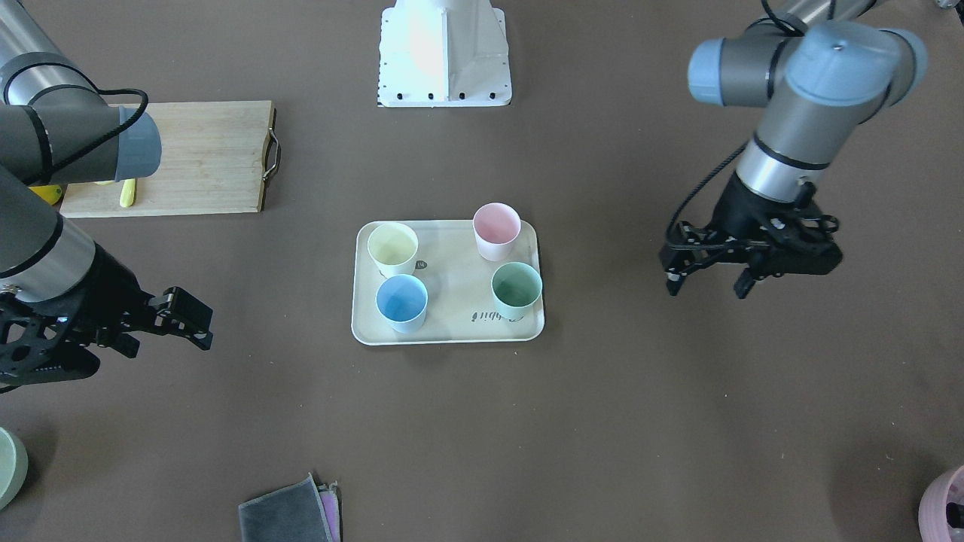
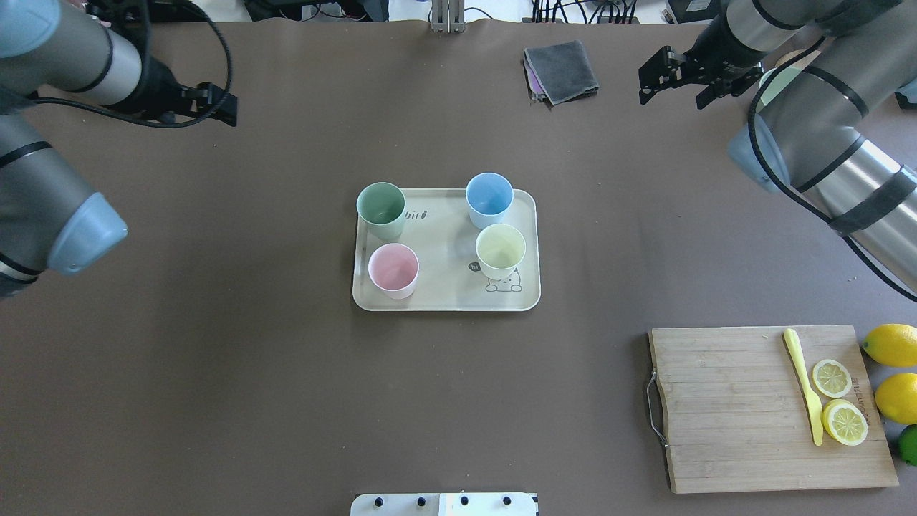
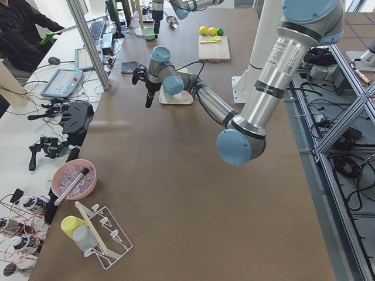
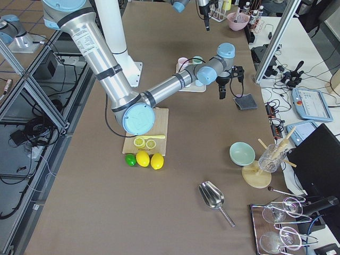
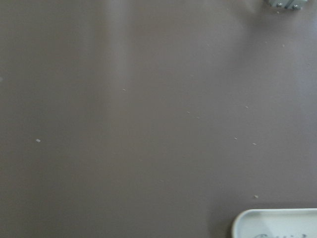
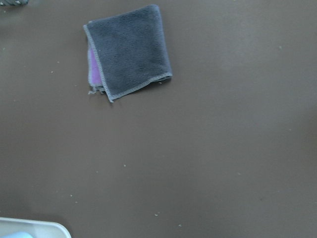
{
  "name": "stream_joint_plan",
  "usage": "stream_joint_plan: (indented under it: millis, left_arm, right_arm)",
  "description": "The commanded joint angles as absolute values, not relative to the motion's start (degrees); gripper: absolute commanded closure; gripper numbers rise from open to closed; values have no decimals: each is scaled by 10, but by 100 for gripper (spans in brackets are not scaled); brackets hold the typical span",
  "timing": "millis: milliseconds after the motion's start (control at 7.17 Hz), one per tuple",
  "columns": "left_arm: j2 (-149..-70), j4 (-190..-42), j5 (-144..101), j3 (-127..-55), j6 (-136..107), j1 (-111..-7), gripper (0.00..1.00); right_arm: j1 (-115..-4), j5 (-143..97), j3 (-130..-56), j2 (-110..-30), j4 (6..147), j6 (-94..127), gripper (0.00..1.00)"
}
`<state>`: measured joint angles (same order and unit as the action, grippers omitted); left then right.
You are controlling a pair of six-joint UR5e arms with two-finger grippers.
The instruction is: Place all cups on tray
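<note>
All four cups stand upright on the cream tray (image 1: 452,271) at the table's middle: yellow (image 1: 392,248), pink (image 1: 496,229), light blue (image 1: 401,301) and mint green (image 1: 517,288). From overhead the tray (image 2: 444,244) holds green (image 2: 381,209), blue (image 2: 489,198), pink (image 2: 392,269) and yellow (image 2: 500,250). My left gripper (image 1: 708,288) is open and empty, hovering well to the tray's side. My right gripper (image 1: 205,330) is open and empty on the opposite side. Overhead, the left gripper (image 2: 228,107) and right gripper (image 2: 671,89) are both far from the tray. Each wrist view shows a tray corner (image 5: 277,223) (image 6: 29,228).
A wooden cutting board (image 2: 766,408) with a yellow knife and lemon slices lies at the near right, whole lemons beside it. A folded grey cloth (image 2: 561,70) lies at the far edge. A pale-green bowl (image 1: 9,467) and a mauve pot (image 1: 945,504) sit at corners.
</note>
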<state>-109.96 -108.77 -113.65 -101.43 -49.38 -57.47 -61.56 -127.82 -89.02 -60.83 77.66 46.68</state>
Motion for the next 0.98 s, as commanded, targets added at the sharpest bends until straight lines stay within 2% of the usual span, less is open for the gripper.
stream_joint_plan:
  millis: [0,139,558,836]
  left_arm:
    - [-993,-1173,-1177,-1001,-390,-664,2]
    - [-980,-1179,-1181,-982,-387,-686,2]
    - [-969,-1165,-1226,-892,-264,-768,2]
    - [-948,-1126,-1284,-882,-157,-836,2]
  right_arm:
    - [-642,-1274,-900,-673,774,394,0]
    - [-671,-1275,-891,-703,780,284,0]
    - [-727,-1283,-896,-754,845,257,0]
    - [-777,-1295,-931,-832,854,138,0]
